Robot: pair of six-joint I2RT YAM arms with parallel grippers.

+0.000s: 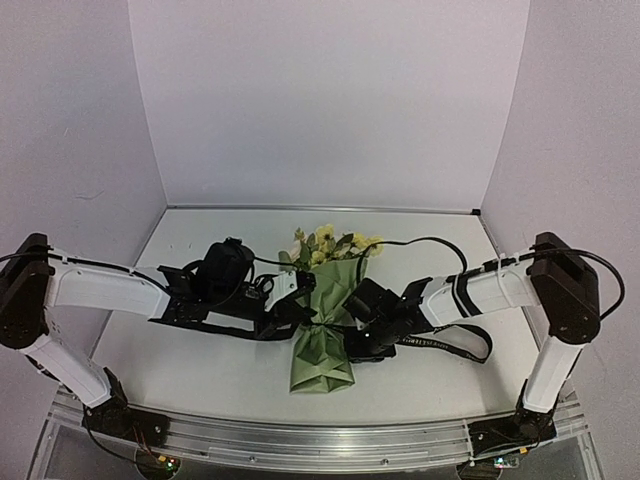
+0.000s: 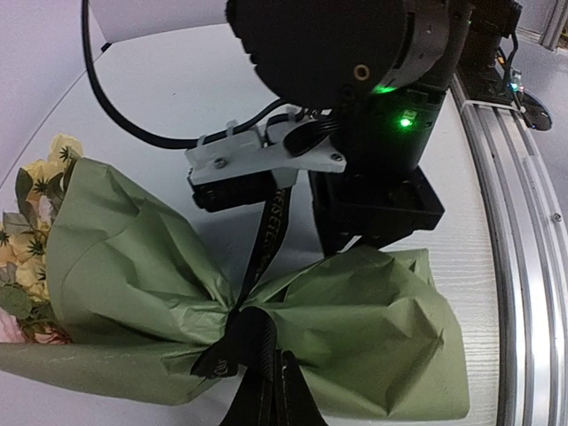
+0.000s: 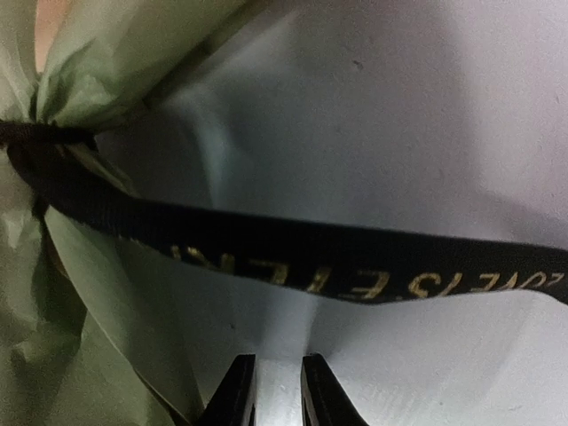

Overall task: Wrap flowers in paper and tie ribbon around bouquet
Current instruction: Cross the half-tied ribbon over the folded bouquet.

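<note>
- The bouquet [image 1: 322, 345] lies lengthwise on the table [image 1: 200, 370], blooms [image 1: 335, 243] at the far end, ribbon [image 3: 293, 253] cinching its waist.
- Left gripper [image 1: 300, 314], pressed together, sits against that waist.
- Right gripper [image 3: 278, 377], a slit apart, empty; the ribbon crosses just beyond its fingertips.

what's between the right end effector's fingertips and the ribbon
Nothing, the stretch is bare: in the right wrist view the ribbon crosses beyond the right end effector with a gap.

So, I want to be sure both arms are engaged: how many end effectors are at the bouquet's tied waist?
2. The left end effector is beside the bouquet waist on its own arm's side. The right end effector is opposite, by the ribbon. None looks hidden.
</note>
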